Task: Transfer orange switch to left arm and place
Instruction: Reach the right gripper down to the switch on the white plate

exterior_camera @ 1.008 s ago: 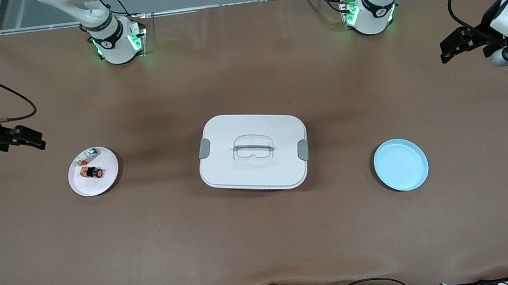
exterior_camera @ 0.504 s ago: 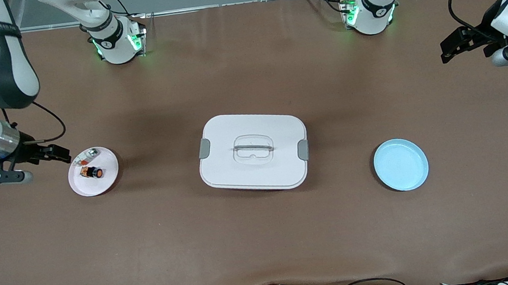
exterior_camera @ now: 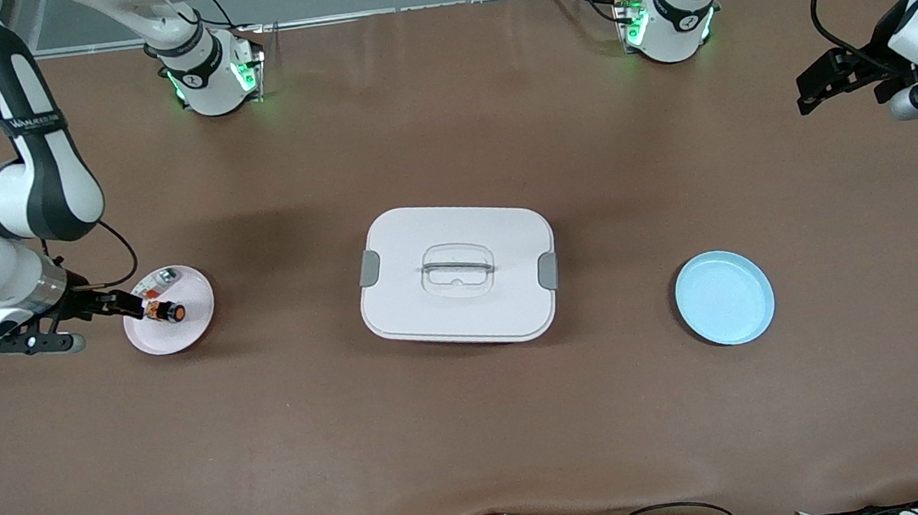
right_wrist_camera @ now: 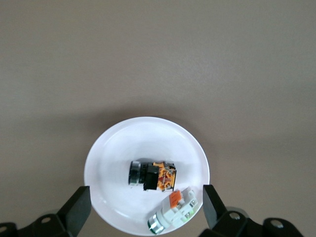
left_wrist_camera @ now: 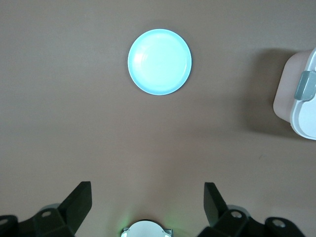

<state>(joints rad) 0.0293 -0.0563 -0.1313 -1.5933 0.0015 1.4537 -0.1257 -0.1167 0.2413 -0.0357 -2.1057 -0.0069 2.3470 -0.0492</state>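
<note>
The orange switch [exterior_camera: 167, 311] lies on its side on a small white plate [exterior_camera: 187, 329] toward the right arm's end of the table. My right gripper [exterior_camera: 130, 306] is open and empty, its fingertips over the plate's edge just beside the switch. In the right wrist view the switch [right_wrist_camera: 153, 175] lies on the plate [right_wrist_camera: 113, 158] just ahead of the open right gripper [right_wrist_camera: 145, 207]. The white box [exterior_camera: 457, 273] stands mid-table. My left gripper [exterior_camera: 803, 92] waits open and empty, high over the left arm's end of the table; its wrist view shows the same left gripper [left_wrist_camera: 146, 202] open.
A small silver-and-white part [exterior_camera: 158, 280] shares the plate with the switch and also shows in the right wrist view [right_wrist_camera: 173, 213]. A light blue plate [exterior_camera: 724, 297] lies toward the left arm's end; the left wrist view shows it [left_wrist_camera: 159, 61] and a corner of the box [left_wrist_camera: 302, 96].
My right gripper has swung in from the table's end and come down to the plate's edge beside the switch. The left arm has barely moved.
</note>
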